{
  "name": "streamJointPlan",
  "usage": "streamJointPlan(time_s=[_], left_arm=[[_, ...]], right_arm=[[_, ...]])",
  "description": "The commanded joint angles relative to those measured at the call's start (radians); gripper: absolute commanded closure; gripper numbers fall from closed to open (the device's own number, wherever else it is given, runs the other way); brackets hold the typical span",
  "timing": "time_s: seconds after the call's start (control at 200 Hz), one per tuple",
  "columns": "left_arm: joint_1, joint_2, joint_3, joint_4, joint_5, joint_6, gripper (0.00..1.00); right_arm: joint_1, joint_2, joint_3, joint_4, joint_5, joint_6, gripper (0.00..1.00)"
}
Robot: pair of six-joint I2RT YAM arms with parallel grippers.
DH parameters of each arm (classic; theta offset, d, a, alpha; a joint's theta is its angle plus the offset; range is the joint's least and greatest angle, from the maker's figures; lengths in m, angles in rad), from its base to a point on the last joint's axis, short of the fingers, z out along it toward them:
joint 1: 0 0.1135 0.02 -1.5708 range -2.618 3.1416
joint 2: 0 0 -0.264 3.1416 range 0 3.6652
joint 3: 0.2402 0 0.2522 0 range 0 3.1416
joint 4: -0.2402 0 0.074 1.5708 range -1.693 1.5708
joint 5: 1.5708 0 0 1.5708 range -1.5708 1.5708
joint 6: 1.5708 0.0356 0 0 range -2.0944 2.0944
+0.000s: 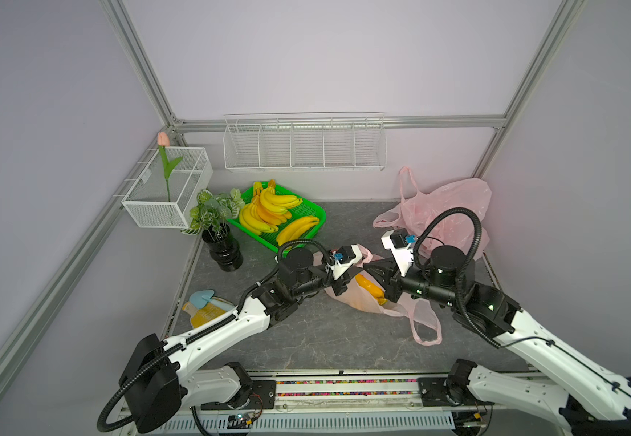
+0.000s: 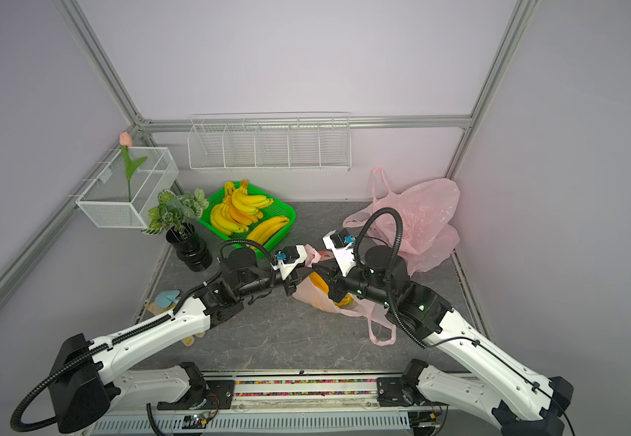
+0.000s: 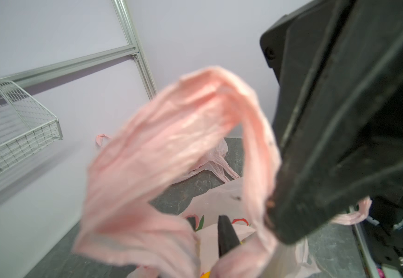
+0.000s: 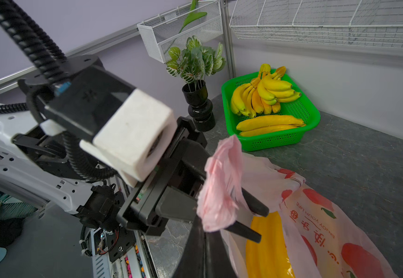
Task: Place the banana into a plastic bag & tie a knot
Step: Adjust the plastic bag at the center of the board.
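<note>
On the grey table (image 1: 325,339) the banana (image 1: 370,287) lies inside the bag (image 1: 355,304), your right gripper (image 1: 367,266) clamped on its raised handle (image 4: 219,187), which loops around your open left gripper, so pulling hard could slip the handle free or spill the banana

Two wire baskets (image 1: 304,145) (white), one green tray (image 1: 316,216).

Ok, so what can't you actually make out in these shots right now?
- The banana: in both top views, partly covered by the right gripper over the bag.
- The left gripper: in the right wrist view, the pink handle drapes over its fingers, hiding part of them.
- The bag's mouth: in the left wrist view, hidden by the blurred handle and the right gripper.
</note>
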Motion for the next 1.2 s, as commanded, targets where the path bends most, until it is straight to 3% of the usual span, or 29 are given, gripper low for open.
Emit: streamJointPlan(time_s=[0.0, 0.03, 0.115, 0.305, 0.415, 0.535, 0.71, 0.945, 1.194], left_arm=[[0.009, -0.009, -0.027, 0.018, -0.035, -0.004, 0.93], [0.009, -0.012, -0.029, 0.022, -0.044, -0.010, 1.00], [0.008, -0.019, -0.040, 0.044, -0.093, -0.040, 1.00], [0.009, -0.049, -0.058, 0.063, -0.247, -0.100, 1.00], [0.008, -0.073, -0.072, 0.070, -0.301, -0.133, 1.00], [0.008, -0.094, -0.075, 0.062, -0.328, -0.155, 1.00], [0.009, -0.111, -0.073, 0.041, -0.373, -0.147, 1.00], [0.009, -0.115, -0.057, 0.001, -0.409, -0.116, 1.00], [0.017, -0.121, -0.055, -0.008, -0.438, -0.107, 1.00]], right_arm=[[-0.008, -0.004, -0.016, 0.066, -0.021, 0.038, 0.94], [-0.008, 0.001, -0.016, 0.068, -0.019, 0.037, 0.94], [-0.007, 0.004, -0.009, 0.050, 0.004, 0.026, 0.91], [-0.007, -0.063, -0.007, -0.135, 0.149, -0.051, 0.39], [-0.004, -0.109, -0.014, -0.310, 0.241, -0.053, 0.25], [0.035, -0.141, -0.058, -0.471, 0.298, -0.004, 0.21], [0.179, -0.140, -0.139, -0.588, 0.411, 0.112, 0.20], [0.336, -0.069, -0.114, -0.742, 0.563, 0.200, 0.18], [0.431, -0.006, -0.073, -0.824, 0.566, 0.241, 0.18]])
